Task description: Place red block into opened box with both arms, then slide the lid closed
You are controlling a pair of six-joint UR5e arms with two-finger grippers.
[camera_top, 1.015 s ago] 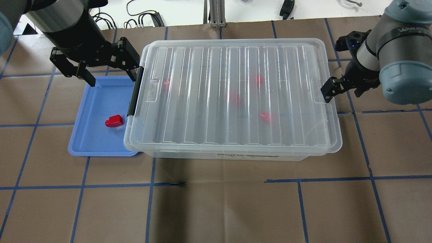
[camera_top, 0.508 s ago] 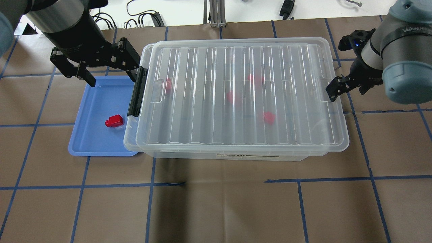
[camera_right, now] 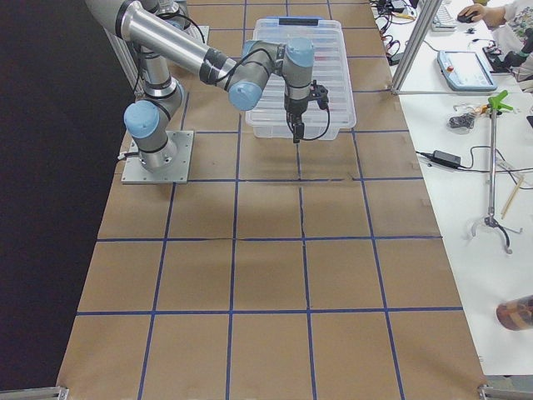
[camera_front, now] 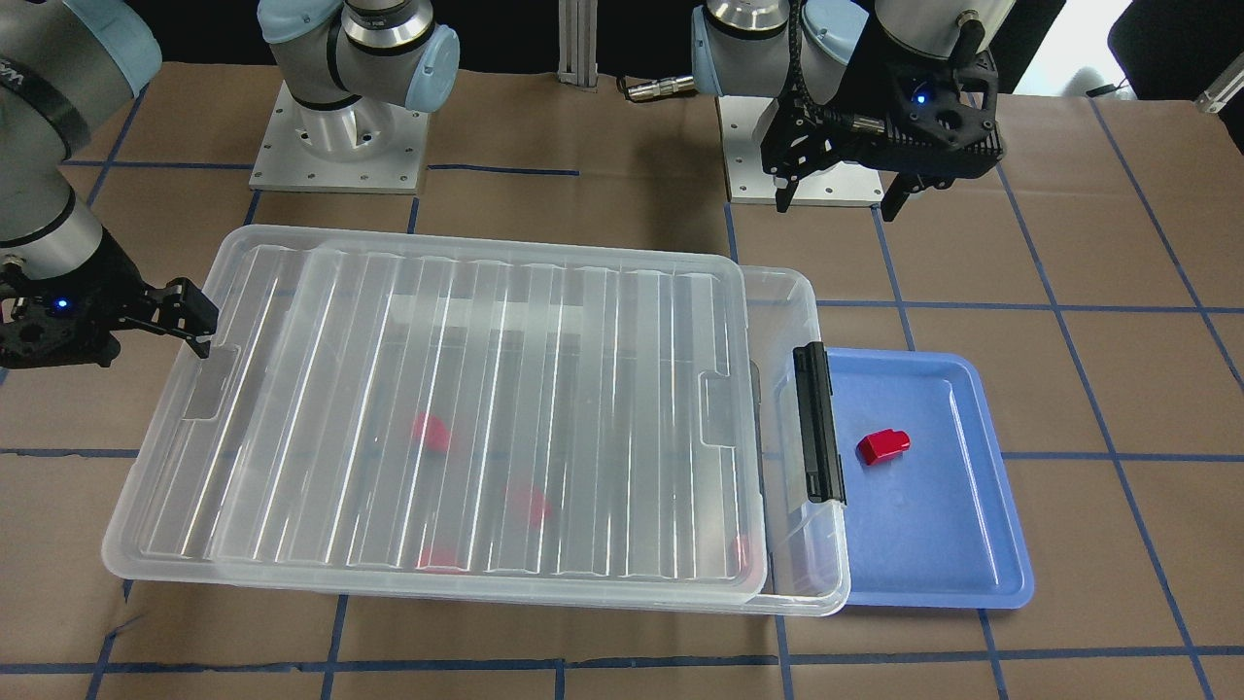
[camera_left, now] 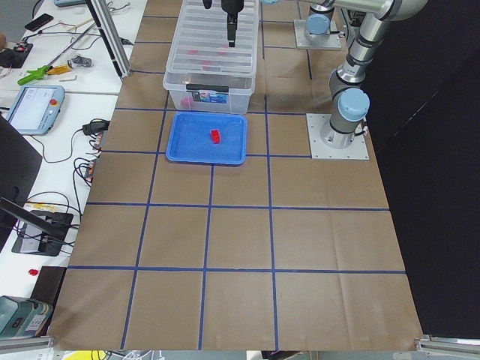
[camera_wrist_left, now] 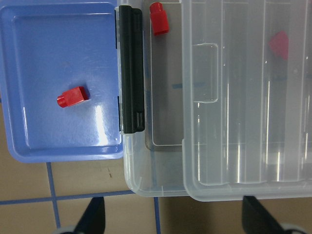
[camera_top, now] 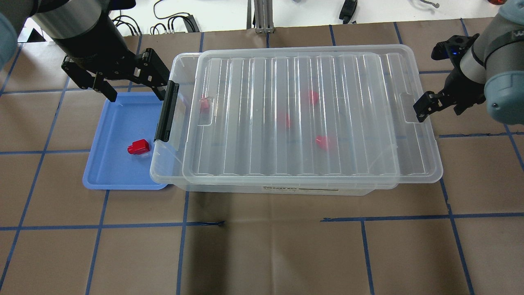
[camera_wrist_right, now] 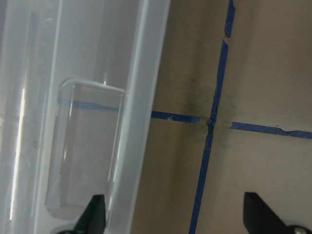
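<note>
Two-arm loading of the box [camera_top: 229,189], opening stage. The lid [camera_top: 294,114] lies offset toward my right side, overhanging the box's far short end and baring a narrow strip of interior just behind the black latch bar [camera_top: 166,112]. My right gripper [camera_wrist_right: 173,222] sits at the lid's overhanging end with its jaws spread wide; one fingertip [camera_top: 422,108] is right beside the tab recess in the rim, the other is over bare table, and it clamps nothing. My left gripper [camera_top: 136,95] hangs above the boundary between the blue tray [camera_top: 110,172] and the latch end, jaws likewise wide and empty. The red block [camera_top: 138,146] to be loaded lies on its side on the tray floor, near the box wall and apart from both grippers. Several like pieces [camera_top: 323,141] already lie inside, seen through the ribs. By my reading the task is in its early part: the opening is partly made, while the pick, the drop into the box and the closing slide of the lid are not yet done
</note>
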